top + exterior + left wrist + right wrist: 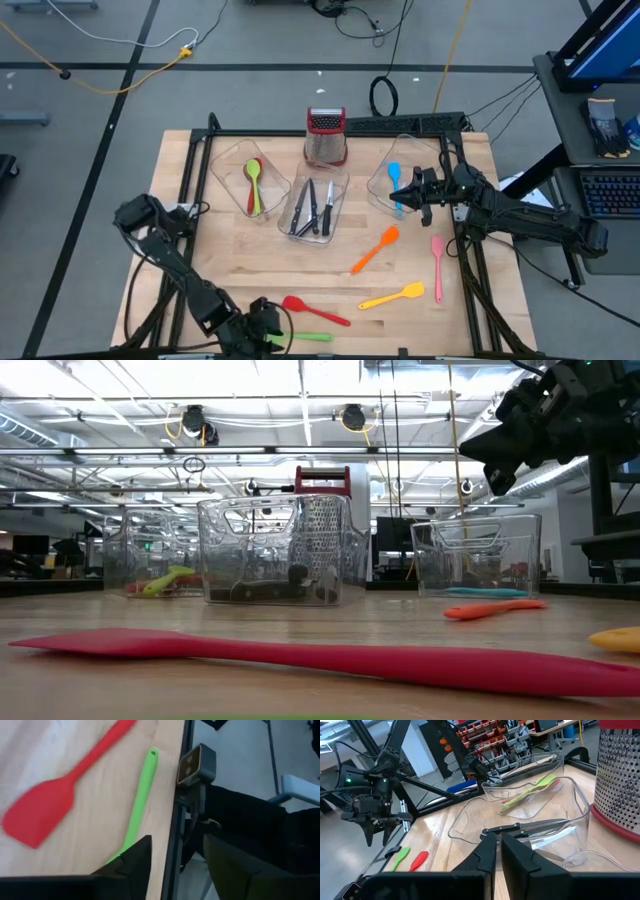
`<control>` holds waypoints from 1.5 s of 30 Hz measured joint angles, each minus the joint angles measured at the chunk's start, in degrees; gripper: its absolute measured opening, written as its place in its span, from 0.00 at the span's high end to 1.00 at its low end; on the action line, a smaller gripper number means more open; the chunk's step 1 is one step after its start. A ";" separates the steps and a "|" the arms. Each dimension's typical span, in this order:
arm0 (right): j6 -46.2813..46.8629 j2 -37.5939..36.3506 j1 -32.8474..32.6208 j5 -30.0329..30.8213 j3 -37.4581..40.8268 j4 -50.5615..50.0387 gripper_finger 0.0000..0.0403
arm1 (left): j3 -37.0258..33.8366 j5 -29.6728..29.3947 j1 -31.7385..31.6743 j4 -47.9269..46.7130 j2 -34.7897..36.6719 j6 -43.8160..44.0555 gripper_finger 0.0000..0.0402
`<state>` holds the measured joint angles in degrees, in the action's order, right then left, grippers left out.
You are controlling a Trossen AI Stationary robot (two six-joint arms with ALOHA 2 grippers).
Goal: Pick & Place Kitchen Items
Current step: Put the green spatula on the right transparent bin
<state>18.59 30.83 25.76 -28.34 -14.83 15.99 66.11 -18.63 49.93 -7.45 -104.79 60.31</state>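
The left gripper (268, 335) was held open above the green spatula (139, 805). The right gripper (398, 192) was kept closed and empty, well away from that spatula, over the right tub (380, 180).

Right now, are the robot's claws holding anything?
Left claw: open, empty, above the green spatula.
Right claw: shut, empty, over the tubs.

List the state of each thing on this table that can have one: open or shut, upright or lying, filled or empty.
Left tool: open, empty.
Right tool: shut, empty.
Steel box grater with red top: upright.
Left clear plastic tub: holds two spoons.
Middle clear plastic tub: holds black-handled knives.
Right clear plastic tub: holds a blue spatula.
Red silicone spatula: lying flat.
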 joint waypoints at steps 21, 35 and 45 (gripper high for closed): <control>-1.58 0.00 0.01 0.20 0.00 -0.03 0.96 | 0.02 10.81 0.26 4.47 -2.63 5.39 0.50; -1.73 0.00 0.02 0.00 0.00 -0.24 0.96 | 8.08 4.28 -3.39 -15.35 -3.28 9.24 0.50; -1.75 0.00 0.01 -0.02 0.00 -0.45 0.96 | 40.12 6.51 -1.15 -51.39 -22.20 10.76 0.50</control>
<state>16.84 30.83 25.77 -28.36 -14.83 15.54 106.23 -12.11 48.78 -58.84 -126.99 71.07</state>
